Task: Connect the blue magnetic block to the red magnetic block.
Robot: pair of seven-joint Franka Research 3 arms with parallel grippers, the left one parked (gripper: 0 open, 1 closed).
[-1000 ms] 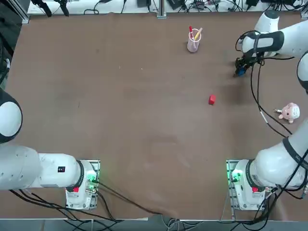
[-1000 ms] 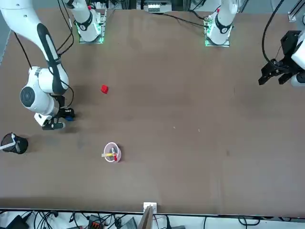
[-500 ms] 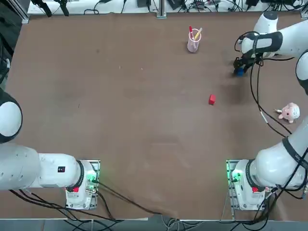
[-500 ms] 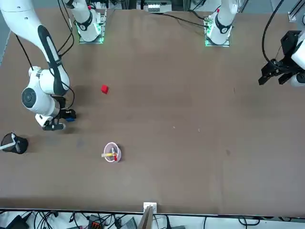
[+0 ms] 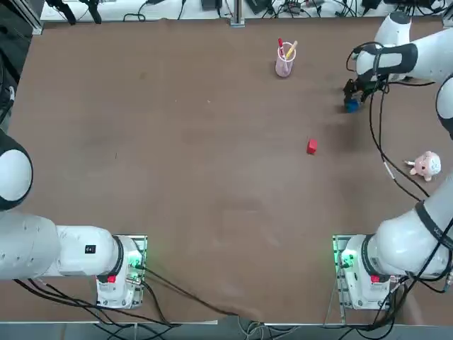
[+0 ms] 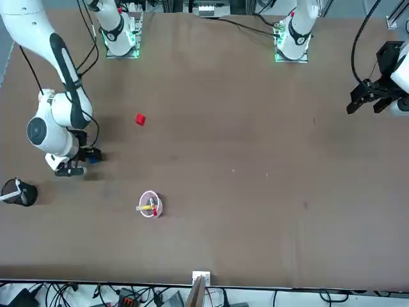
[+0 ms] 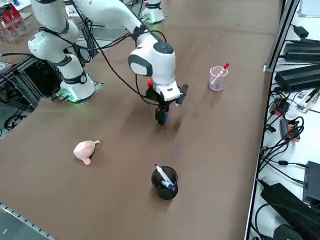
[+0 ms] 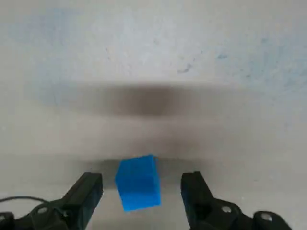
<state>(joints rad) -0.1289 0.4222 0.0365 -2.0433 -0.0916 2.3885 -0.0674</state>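
The right end effector [image 8: 141, 191] hangs over the far right part of the desk [image 5: 177, 163], its fingers [image 8: 86, 191] spread wide with a gap on either side of the blue magnetic block [image 8: 139, 182], which sits tilted between them, not pinched. The red magnetic block [image 5: 312, 146] lies alone on the desk, well apart from the blue one and nearer the robot's bases. A pink plush toy [image 5: 425, 165] rests near the right edge.

Blue magnetic block [image 8: 138, 182] bright blue; red magnetic block [image 5: 312, 146] red.
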